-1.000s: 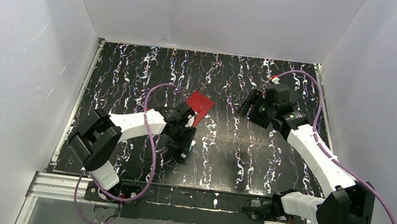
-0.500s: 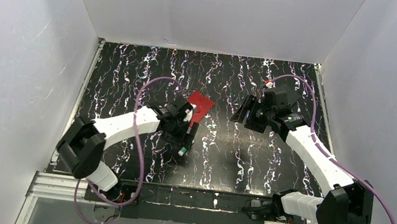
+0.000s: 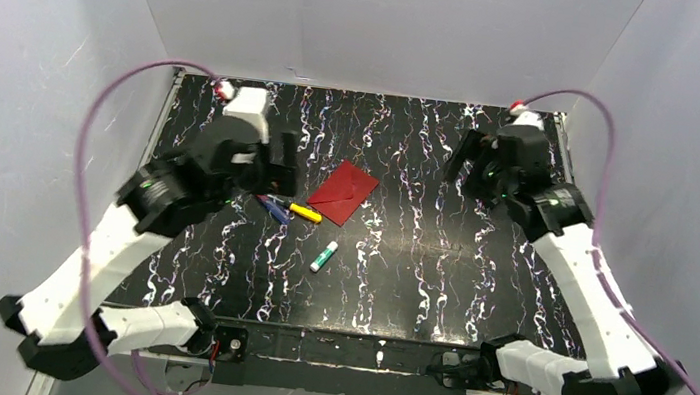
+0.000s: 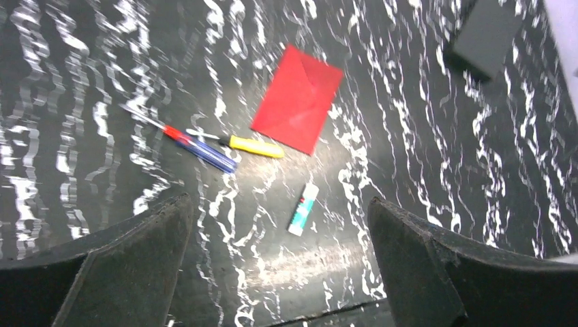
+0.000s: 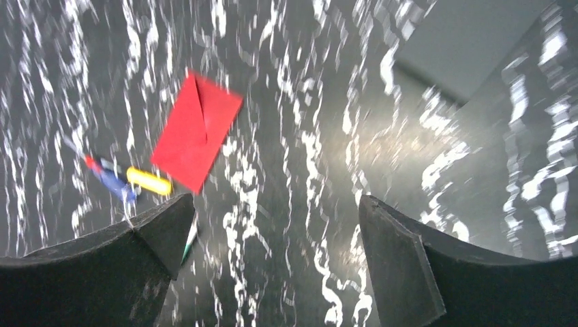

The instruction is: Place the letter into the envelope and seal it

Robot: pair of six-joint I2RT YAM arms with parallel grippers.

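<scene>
The dark red envelope (image 3: pixel 343 193) lies flat on the black marbled table (image 3: pixel 418 266), left of centre, with its pointed flap folded down (image 5: pixel 198 129). The left wrist view also shows the envelope (image 4: pixel 298 99). The letter is out of view. My left gripper (image 3: pixel 275 160) hangs high over the table to the left of the envelope, open and empty (image 4: pixel 278 203). My right gripper (image 3: pixel 468 162) hangs high at the back right, well apart from the envelope, also open and empty (image 5: pixel 276 199).
A blue screwdriver (image 3: pixel 272 209) and a yellow one (image 3: pixel 305 213) lie just below the envelope's left corner. A white and green glue stick (image 3: pixel 324 256) lies nearer the front. White walls close in the table on three sides.
Both arms have lifted and pulled away from the envelope, the left one up and to the back left. Both grippers opened wider. The screwdrivers and glue stick are now uncovered.
</scene>
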